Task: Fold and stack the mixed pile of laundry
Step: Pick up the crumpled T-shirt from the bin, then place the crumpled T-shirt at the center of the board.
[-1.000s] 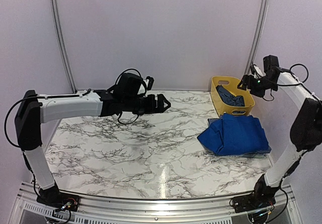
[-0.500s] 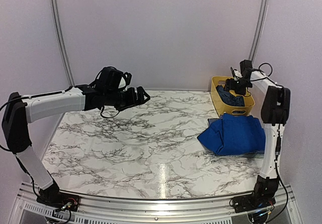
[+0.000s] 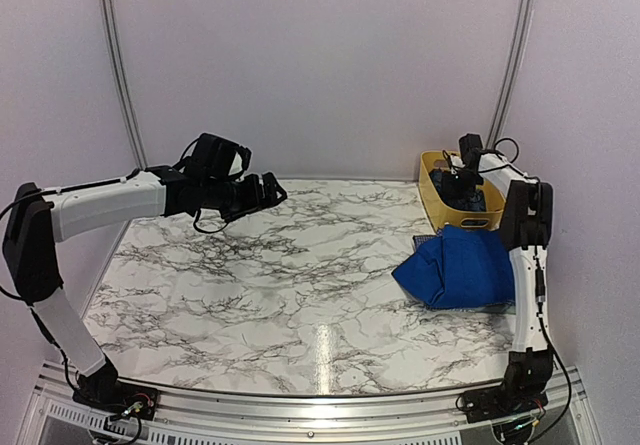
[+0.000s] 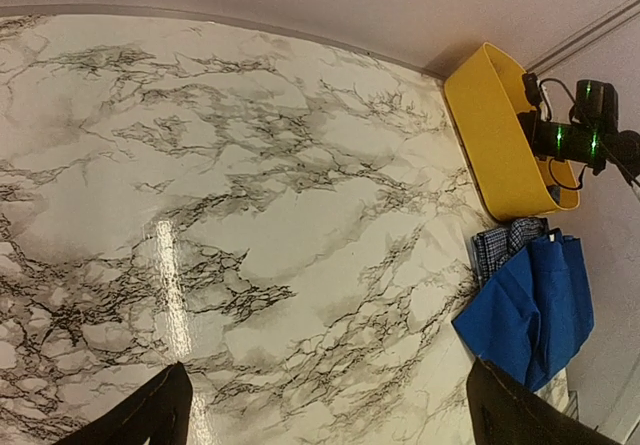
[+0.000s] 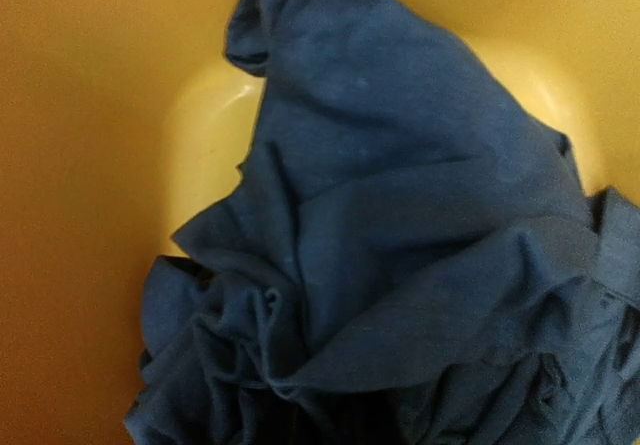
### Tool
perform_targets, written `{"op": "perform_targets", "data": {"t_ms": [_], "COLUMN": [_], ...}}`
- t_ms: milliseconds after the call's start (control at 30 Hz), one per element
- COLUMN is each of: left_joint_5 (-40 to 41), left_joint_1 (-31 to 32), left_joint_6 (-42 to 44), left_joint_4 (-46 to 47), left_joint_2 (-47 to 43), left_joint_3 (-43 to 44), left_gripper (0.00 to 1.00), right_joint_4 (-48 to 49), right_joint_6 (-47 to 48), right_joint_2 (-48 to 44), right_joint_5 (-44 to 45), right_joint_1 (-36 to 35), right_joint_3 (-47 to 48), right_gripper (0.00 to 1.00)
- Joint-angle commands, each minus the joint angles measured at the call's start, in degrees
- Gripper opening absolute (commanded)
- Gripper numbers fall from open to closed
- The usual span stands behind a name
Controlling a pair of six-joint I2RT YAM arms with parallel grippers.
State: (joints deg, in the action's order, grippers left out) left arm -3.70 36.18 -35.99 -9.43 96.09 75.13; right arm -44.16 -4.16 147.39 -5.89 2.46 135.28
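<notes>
White walls close in the marble table [image 3: 300,285] on three sides. A second ago my right arm stood high, outside the yellow tub [image 3: 432,197]. Now it has folded in and my right gripper [image 3: 455,183] is down inside the tub. My wrist camera sees only the dark denim-blue garment [image 5: 400,245], crumpled against the yellow walls. My own fingers are out of that view, so I cannot tell whether they are spread or pinching the cloth.

My left gripper [image 3: 262,191] has swung back and to the left. It hangs in the air above the far left part of the table, its fingers [image 4: 150,415] spread wide and holding nothing.

The tub sits in the far right corner. Just in front of it lies the bright royal-blue garment [image 3: 465,265], near the right edge, on top of the blue-and-white checked shirt [image 4: 497,245]. The middle and left of the marble lie bare.
</notes>
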Motion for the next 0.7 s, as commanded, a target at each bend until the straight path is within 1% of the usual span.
{"op": "perform_targets", "data": {"t_ms": [0,100,200,300,500,667], "left_joint_5": [1.24,3.3,8.15,9.38,4.94,4.93], "left_joint_1": [-0.73,-1.23,-2.14,-3.82,-7.88,-9.64], "left_joint_6": [0.72,1.22,1.2,1.08,1.01,1.35], "left_joint_4": [-1.91,-1.99,-1.69,-1.03,-1.03,-1.1], "left_joint_2": [-1.55,-3.39,-6.65,-9.85,-14.88,-20.48], "left_joint_3": [1.1,0.88,-0.74,-3.12,-6.68,-10.64], "left_gripper": [0.99,0.99,0.99,0.99,0.99,0.99], "right_joint_4": [0.61,2.27,3.73,4.41,5.79,8.62], "right_joint_6": [0.21,0.0,-0.57,-1.58,-3.82,-5.74], "right_joint_2": [-8.02,-14.43,-21.1,-26.27,-34.95,-40.46], "right_joint_5": [0.52,-1.18,-3.86,-6.42,-15.32,-22.86], "right_joint_1": [-0.27,0.0,-0.09,-0.3,-2.22,-11.78], "right_joint_3": [1.82,1.31,0.49,-0.02,1.12,0.05], "right_gripper": [0.0,0.0,0.0,0.0,0.0,0.0]}}
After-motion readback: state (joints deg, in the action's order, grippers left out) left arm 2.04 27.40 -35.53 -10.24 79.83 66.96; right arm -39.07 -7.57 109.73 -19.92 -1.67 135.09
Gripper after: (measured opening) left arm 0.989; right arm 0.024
